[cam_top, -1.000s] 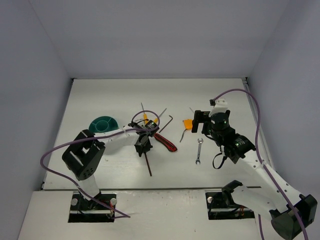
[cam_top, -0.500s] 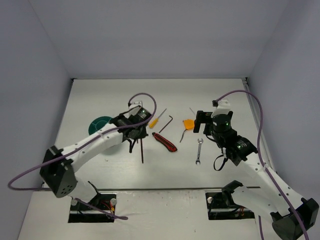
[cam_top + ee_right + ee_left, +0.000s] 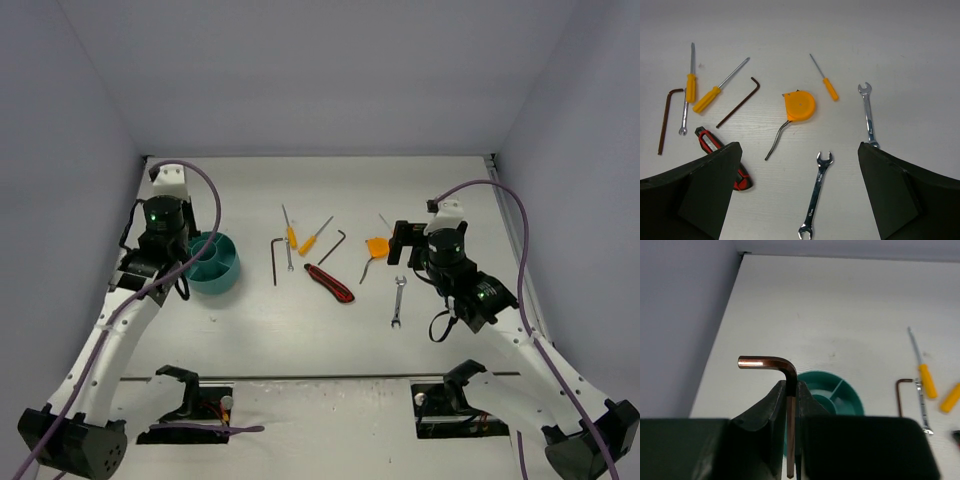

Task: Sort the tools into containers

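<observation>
Hex key [image 3: 765,362]: clamped by its long shank in the left claw [image 3: 791,390], bent end sticking out past the fingertips
Left claw: closed on that key
Teal bowl [image 3: 840,395]: below the left claw, just right of its tips (dividers visible inside)
Right claw [image 3: 799,147]: spread wide, holding nothing
Silver wrench [image 3: 815,192]: on the table, well below the right claw

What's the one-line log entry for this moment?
left gripper: shut on hex key, near teal bowl, not yet released | right gripper: open, above wrenches
</observation>
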Controlling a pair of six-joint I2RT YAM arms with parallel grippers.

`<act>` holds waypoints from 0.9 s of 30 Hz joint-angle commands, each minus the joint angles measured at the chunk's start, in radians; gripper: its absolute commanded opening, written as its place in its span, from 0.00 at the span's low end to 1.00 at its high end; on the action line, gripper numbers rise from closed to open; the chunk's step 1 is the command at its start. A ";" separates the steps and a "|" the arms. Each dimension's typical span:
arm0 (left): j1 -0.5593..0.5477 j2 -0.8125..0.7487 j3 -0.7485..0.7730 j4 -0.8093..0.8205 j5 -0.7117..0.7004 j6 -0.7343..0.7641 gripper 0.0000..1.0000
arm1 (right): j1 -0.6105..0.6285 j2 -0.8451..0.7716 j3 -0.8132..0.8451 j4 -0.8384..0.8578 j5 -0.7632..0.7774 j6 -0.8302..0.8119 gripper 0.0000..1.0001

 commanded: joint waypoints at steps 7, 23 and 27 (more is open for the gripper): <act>0.235 0.069 -0.153 0.526 0.330 0.126 0.00 | 0.019 -0.005 0.009 0.063 -0.011 0.002 1.00; 0.311 0.070 -0.287 0.646 0.343 -0.032 0.00 | 0.024 0.038 0.006 0.071 0.000 0.000 1.00; 0.310 0.032 -0.330 0.644 0.310 -0.044 0.00 | 0.026 0.041 0.005 0.073 -0.004 0.002 1.00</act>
